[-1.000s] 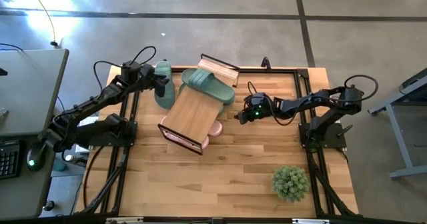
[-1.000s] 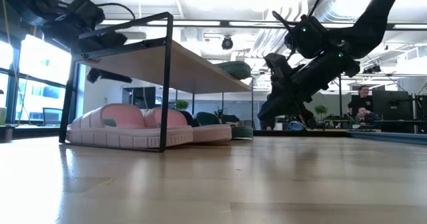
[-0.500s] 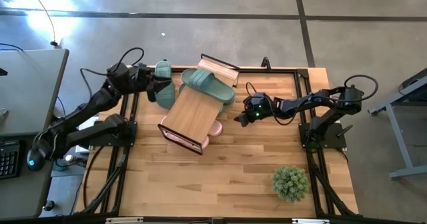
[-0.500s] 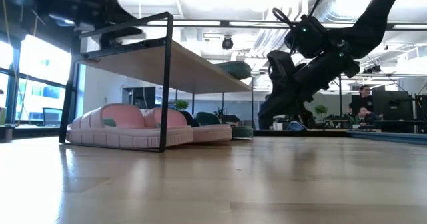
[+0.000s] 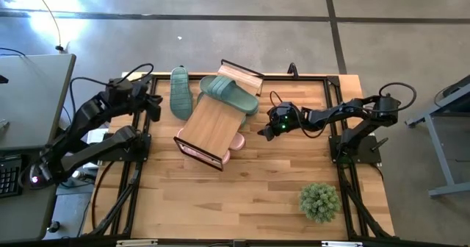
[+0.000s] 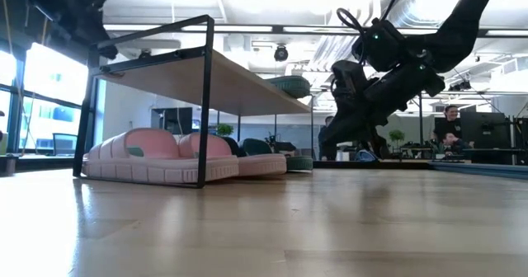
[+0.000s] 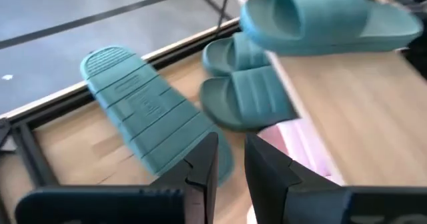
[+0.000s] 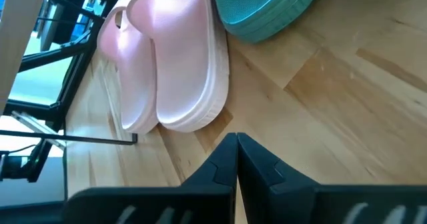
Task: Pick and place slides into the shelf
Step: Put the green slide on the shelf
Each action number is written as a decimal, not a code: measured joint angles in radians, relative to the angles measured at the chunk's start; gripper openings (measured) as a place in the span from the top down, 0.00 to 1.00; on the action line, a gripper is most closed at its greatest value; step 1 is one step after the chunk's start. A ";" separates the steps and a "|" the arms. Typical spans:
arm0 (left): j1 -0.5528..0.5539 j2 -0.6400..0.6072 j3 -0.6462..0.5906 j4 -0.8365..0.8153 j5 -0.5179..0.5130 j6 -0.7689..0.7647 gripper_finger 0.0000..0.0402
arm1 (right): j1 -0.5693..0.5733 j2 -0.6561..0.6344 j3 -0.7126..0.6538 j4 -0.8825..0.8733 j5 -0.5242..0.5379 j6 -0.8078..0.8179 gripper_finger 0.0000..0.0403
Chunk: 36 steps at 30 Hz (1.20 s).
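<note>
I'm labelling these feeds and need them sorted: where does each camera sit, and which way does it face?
High view: overhead, looking straight down; both arms, shelf, plant.
Low view: tabletop height, looking level under the shelf at the pink slides; arms enter from above.
Left wrist view: looks past its own fingers at an upturned green slide.
Right wrist view: its shut fingers face the pink slides.
Shared: low and right wrist both show the pink slides.

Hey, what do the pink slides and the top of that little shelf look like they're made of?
Pink slides: probably soft moulded rubber or foam, with smooth rounded edges and a matte sheen and no stitching. Shelf top: light wood, perhaps bamboo, with pale plank grain and a flat satin finish. Its frame looks like thin black metal rod.
</note>
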 joint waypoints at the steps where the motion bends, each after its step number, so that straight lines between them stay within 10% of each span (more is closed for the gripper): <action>1: 0.000 0.010 0.000 0.000 -0.014 0.000 0.85 | 0.000 0.000 0.000 0.000 -0.005 0.000 1.00; 20: -0.130 0.465 -0.001 -0.057 0.067 -0.023 0.85 | 0.000 0.000 0.000 0.000 -0.183 -0.005 1.00; 36: -0.150 0.512 -0.004 -0.073 -0.148 -0.214 0.85 | 0.001 0.000 0.000 -0.002 -0.198 -0.083 1.00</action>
